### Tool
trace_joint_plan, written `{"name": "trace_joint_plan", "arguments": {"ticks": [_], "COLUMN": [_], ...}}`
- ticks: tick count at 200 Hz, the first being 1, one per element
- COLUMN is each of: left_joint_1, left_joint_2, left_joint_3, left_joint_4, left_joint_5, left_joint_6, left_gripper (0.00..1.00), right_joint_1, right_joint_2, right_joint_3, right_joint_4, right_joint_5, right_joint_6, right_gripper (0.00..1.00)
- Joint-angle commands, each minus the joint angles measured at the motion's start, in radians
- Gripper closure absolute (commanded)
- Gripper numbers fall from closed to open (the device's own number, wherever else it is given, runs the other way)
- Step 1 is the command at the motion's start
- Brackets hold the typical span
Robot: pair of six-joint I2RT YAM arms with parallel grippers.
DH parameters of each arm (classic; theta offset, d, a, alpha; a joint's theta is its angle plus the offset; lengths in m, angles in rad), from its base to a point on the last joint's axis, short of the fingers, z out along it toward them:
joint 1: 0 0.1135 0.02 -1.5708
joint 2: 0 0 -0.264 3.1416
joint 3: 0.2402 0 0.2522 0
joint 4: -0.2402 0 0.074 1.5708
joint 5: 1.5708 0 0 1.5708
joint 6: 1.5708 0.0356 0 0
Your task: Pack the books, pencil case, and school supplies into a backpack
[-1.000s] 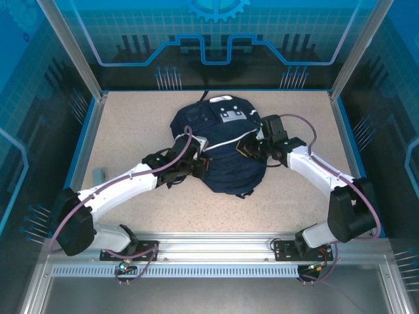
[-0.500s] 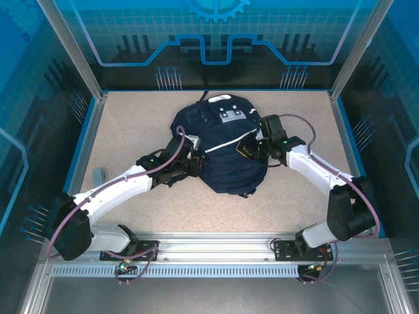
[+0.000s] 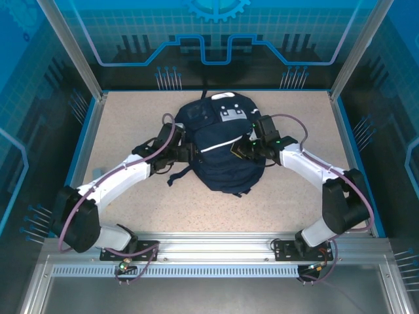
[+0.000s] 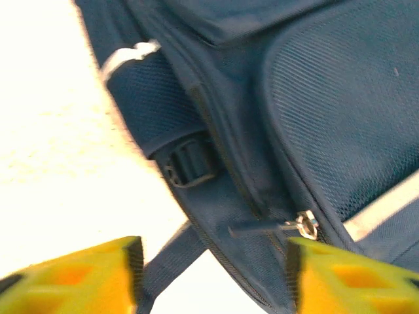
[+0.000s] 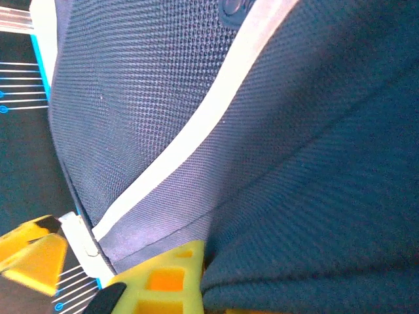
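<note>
The navy backpack [image 3: 219, 147] with its white stripe lies flat mid-table, grey patch at the far end. My left gripper [image 3: 188, 152] is at its left side, open; in the left wrist view the gripper [image 4: 213, 278] has its yellow fingers apart, with the zipper pull [image 4: 302, 225] and backpack seam [image 4: 229, 196] just ahead, nothing held. My right gripper [image 3: 245, 150] is open at the backpack fabric [image 5: 294, 261] beside the white stripe [image 5: 196, 124]. The pencil case [image 3: 97, 171] lies at the left table edge, partly behind my left arm. The books are out of view.
A dark strap [image 3: 175, 175] trails from the backpack's left side toward the front, and a buckle [image 4: 190, 167] sits on its side. Blue walls and metal posts [image 3: 78, 59] fence the table. Bare sandy tabletop [image 3: 131, 118] surrounds the backpack.
My left gripper has opened and drawn back to the left, off the backpack's side. The backpack's left edge has shifted slightly. The right gripper stays at the backpack and edged left.
</note>
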Motion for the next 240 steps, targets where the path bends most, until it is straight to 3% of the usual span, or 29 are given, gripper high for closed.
{"name": "trace_joint_plan", "arguments": {"ticks": [1,36,53,74,98,153,240], "left_joint_1": [0.046,0.203,0.293,0.405,0.499,0.630,0.858], "left_joint_2": [-0.116,-0.236,-0.267,-0.279,-0.300,-0.335,-0.264], "left_joint_3": [-0.042,-0.125,-0.153,-0.181,-0.242,-0.335,-0.300], "left_joint_4": [-0.075,-0.148,-0.185,-0.238,-0.249,-0.246,-0.142], "left_joint_5": [-0.095,-0.138,-0.136,-0.155,-0.171,-0.240,-0.189], "left_joint_6": [-0.061,-0.168,-0.206,-0.252,-0.322,-0.313,-0.268], "left_gripper": [0.21,0.07,0.03,0.01,0.01,0.01,0.01], "right_joint_1": [0.052,0.119,0.137,0.141,0.142,0.125,0.128], "right_joint_2": [0.071,0.205,0.239,0.228,0.172,0.065,0.084], "right_joint_3": [0.078,0.218,0.273,0.296,0.296,0.261,0.294], "right_joint_4": [0.010,0.007,-0.015,-0.058,-0.131,-0.228,-0.240], "right_joint_5": [-0.065,-0.127,-0.146,-0.138,-0.093,-0.017,-0.058], "right_joint_6": [-0.046,-0.084,-0.107,-0.138,-0.201,-0.283,-0.269], "right_gripper": [0.88,0.80,0.64,0.37,0.24,0.17,0.14]}}
